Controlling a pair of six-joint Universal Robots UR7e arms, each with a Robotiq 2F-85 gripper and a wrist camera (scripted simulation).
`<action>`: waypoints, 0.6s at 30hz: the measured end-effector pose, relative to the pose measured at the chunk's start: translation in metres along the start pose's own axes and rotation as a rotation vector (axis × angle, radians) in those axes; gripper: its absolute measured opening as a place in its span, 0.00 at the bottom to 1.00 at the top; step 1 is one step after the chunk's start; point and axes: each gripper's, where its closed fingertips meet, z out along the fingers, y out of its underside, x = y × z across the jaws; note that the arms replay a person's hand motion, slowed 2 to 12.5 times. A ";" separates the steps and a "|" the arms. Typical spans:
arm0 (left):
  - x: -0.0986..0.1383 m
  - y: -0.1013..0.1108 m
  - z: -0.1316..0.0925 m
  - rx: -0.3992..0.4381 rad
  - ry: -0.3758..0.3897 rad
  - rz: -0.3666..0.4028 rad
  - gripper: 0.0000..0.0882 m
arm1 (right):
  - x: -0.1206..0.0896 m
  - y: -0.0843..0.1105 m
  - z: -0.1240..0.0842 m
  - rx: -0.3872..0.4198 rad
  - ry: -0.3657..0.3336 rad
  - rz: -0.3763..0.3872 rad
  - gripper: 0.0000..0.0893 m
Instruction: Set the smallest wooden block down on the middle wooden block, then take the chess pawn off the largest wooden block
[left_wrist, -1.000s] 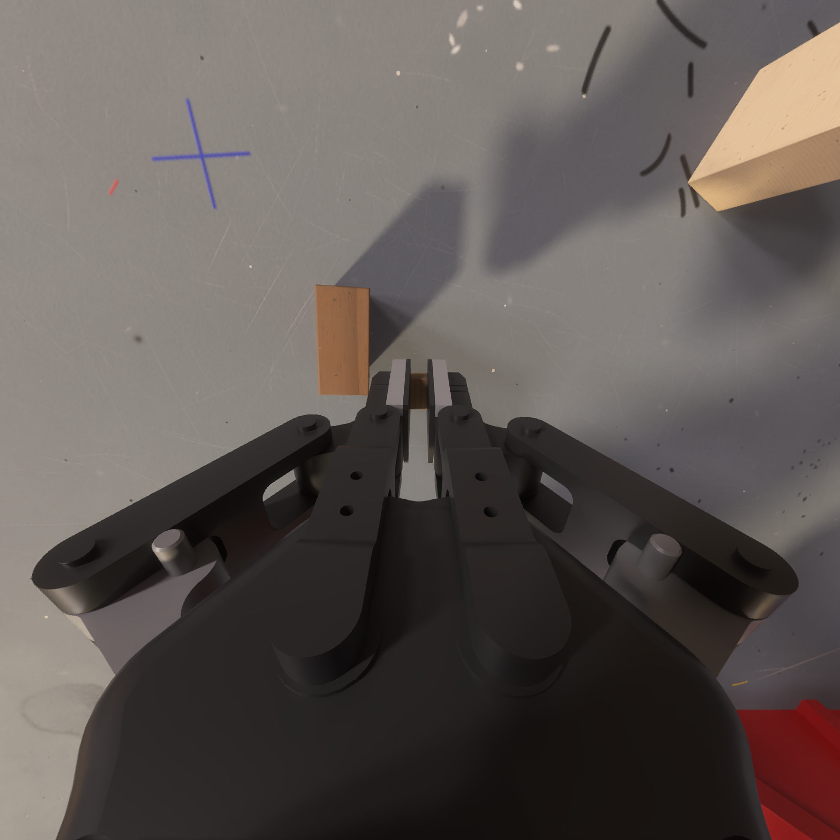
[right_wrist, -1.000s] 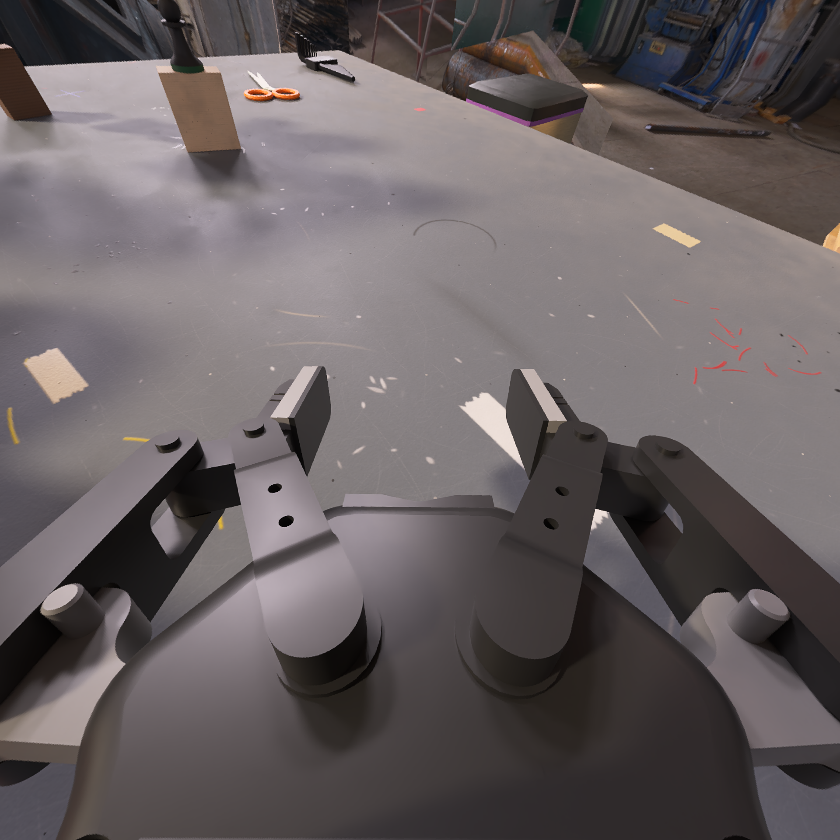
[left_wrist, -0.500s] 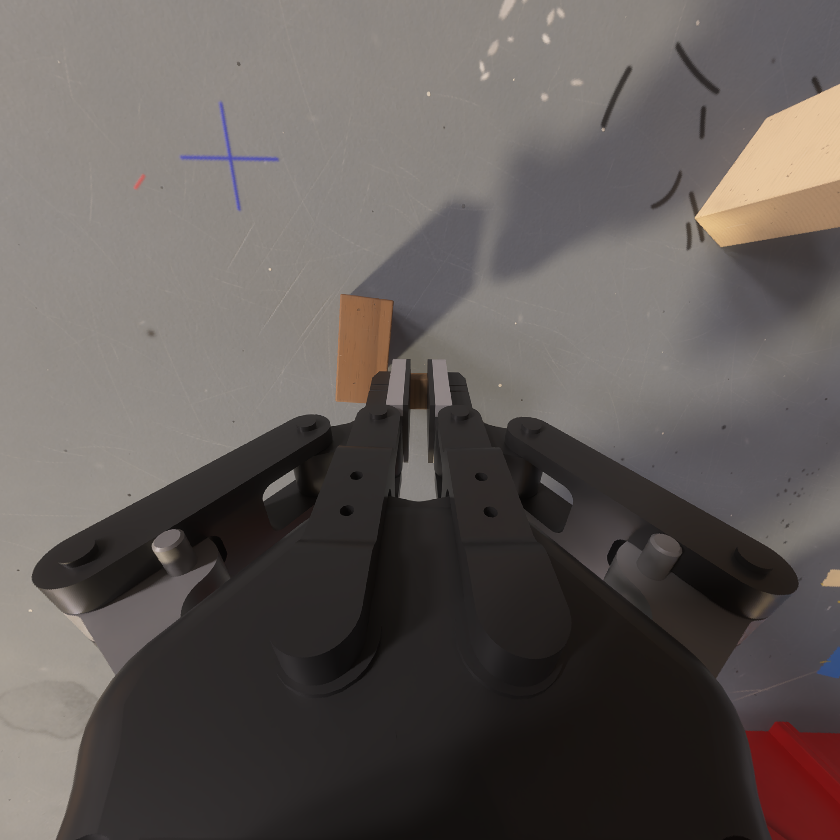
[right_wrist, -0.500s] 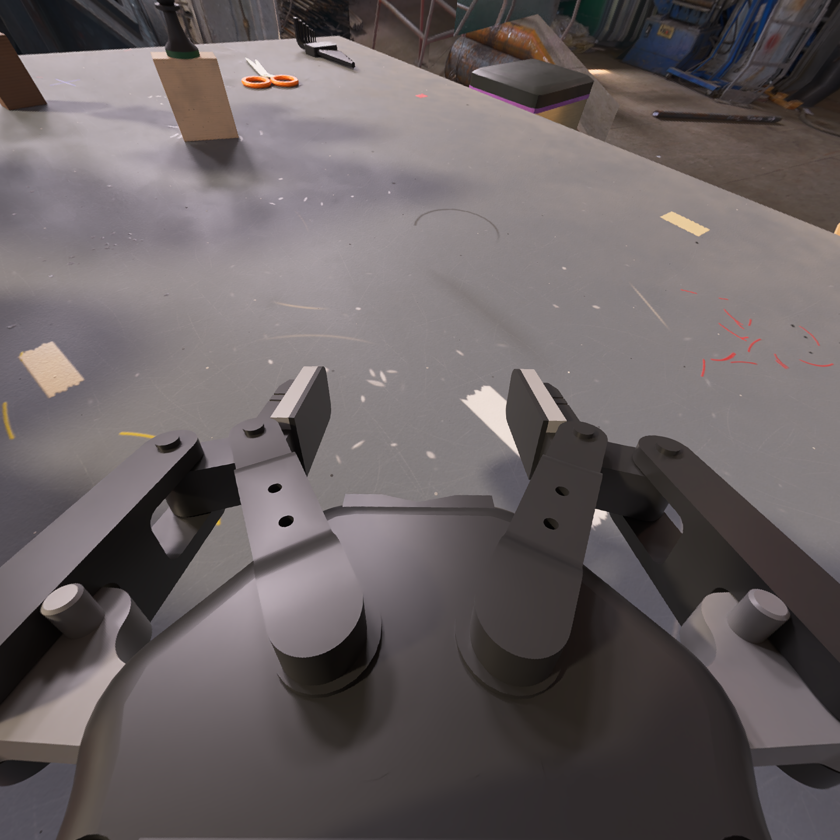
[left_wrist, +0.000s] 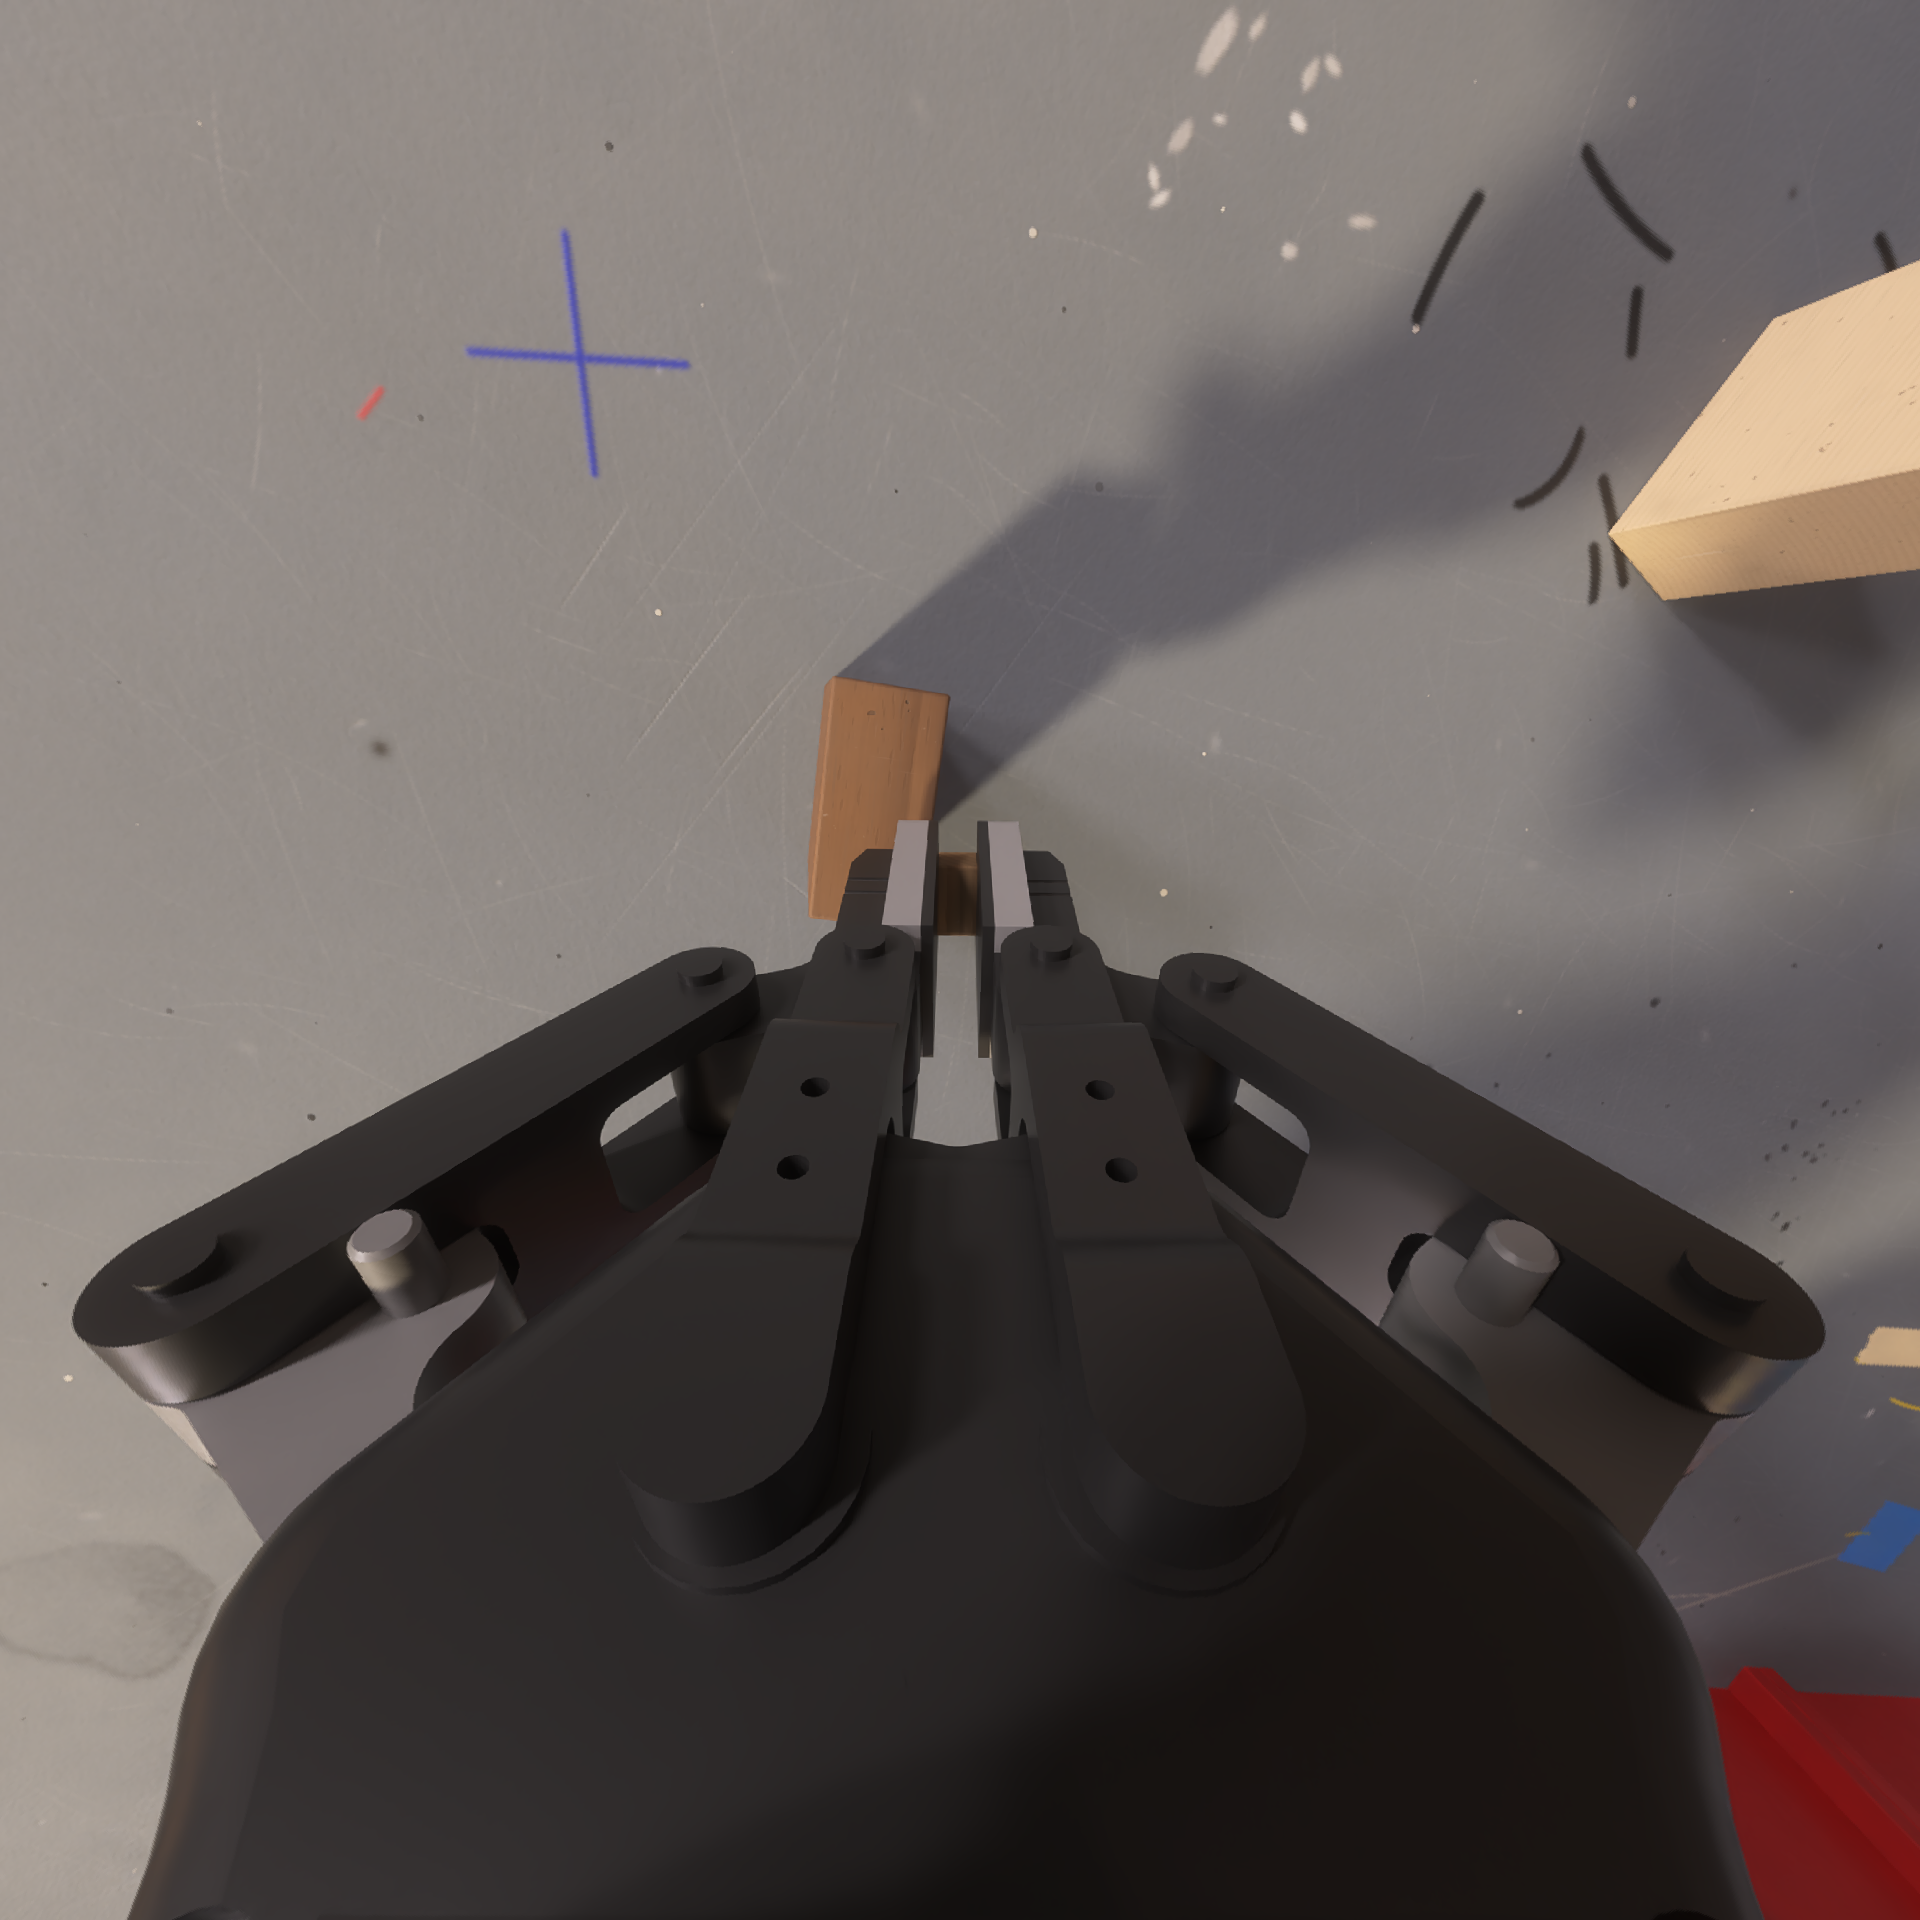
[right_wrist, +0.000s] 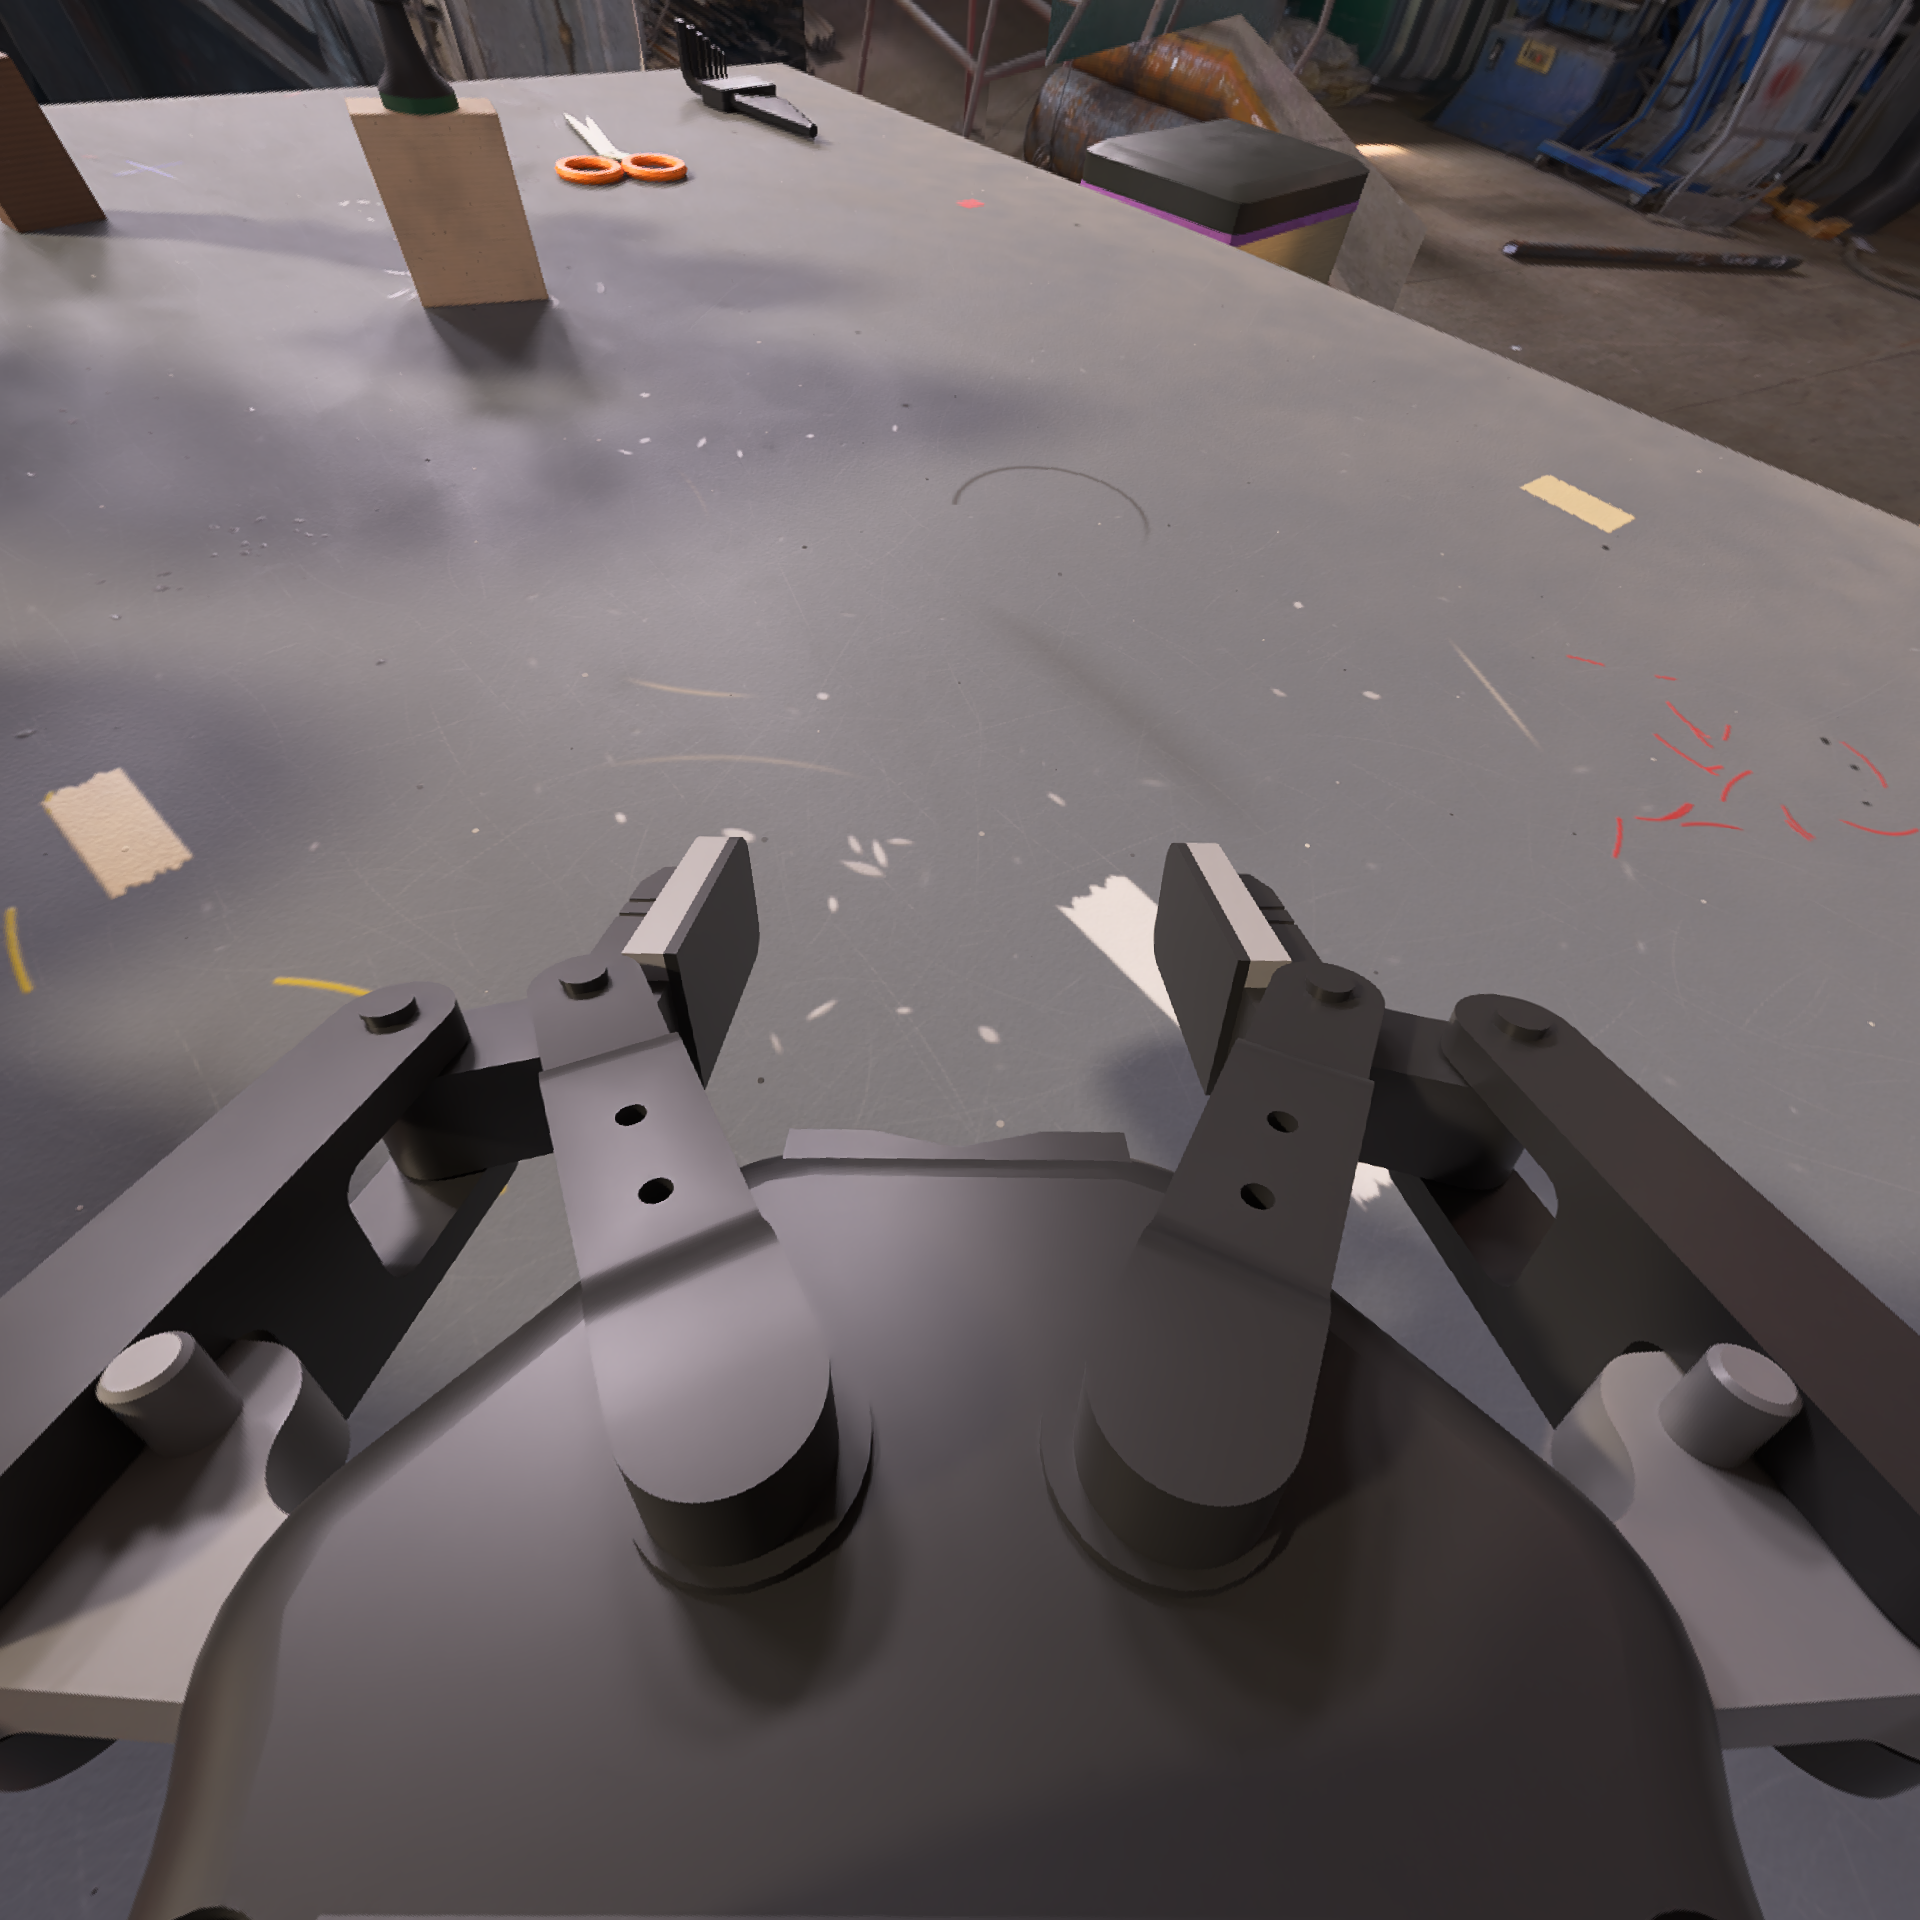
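Note:
In the left wrist view my left gripper (left_wrist: 958, 873) is shut on the smallest wooden block (left_wrist: 958, 896), a small brown piece mostly hidden between the pads. It hangs above the table, just right of and nearer than the middle wooden block (left_wrist: 878, 790), a brown block standing upright. The largest wooden block (left_wrist: 1787, 457), pale, is at the right edge. In the right wrist view the pale block (right_wrist: 452, 203) stands at the far left with a dark chess pawn (right_wrist: 410, 62) on top; the brown block (right_wrist: 36, 156) is at the left edge. My right gripper (right_wrist: 956, 935) is open and empty, low over the table.
Orange-handled scissors (right_wrist: 621, 166) and a black comb (right_wrist: 748, 99) lie behind the pale block. A black box with a purple band (right_wrist: 1226, 192) stands beyond the table's far edge. A red object (left_wrist: 1818, 1808) shows at the lower right of the left wrist view.
In the left wrist view the middle block has drifted right, closer to my fingertips holding the small block. The right wrist view has shifted slightly; its gripper stays open.

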 end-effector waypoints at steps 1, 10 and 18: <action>0.000 0.000 0.000 0.001 0.000 0.000 0.07 | 0.000 0.000 0.000 0.000 0.000 0.000 0.76; -0.002 -0.001 0.000 0.009 -0.001 0.011 0.07 | -0.001 -0.001 -0.001 0.005 -0.001 -0.001 0.76; -0.003 -0.002 0.000 0.009 -0.003 0.029 0.07 | -0.001 -0.003 -0.002 0.012 -0.002 -0.006 0.76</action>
